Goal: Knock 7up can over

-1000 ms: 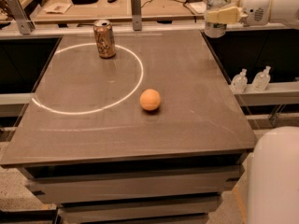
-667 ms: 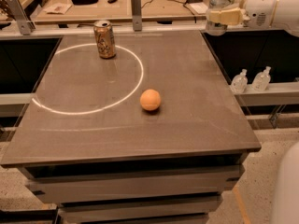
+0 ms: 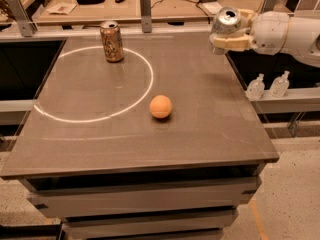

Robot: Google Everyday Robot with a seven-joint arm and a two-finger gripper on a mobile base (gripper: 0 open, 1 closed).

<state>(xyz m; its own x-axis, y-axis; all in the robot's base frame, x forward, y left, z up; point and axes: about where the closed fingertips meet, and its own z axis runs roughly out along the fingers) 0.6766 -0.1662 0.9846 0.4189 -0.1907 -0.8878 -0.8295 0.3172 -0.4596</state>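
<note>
A dark table (image 3: 150,149) fills the near view. An orange (image 3: 160,106) rests just right of its middle, just outside a white ring (image 3: 151,82) marked on the top. Further back, a gold-brown can (image 3: 112,41) stands upright inside the ring's far edge. At the table's far right corner, the gripper (image 3: 231,41) is closed around the 7up can (image 3: 227,20), whose silver top tilts toward the camera. Two small clear bottles (image 3: 256,86) stand on a ledge to the right. A cluttered workbench (image 3: 165,6) lies beyond.
</note>
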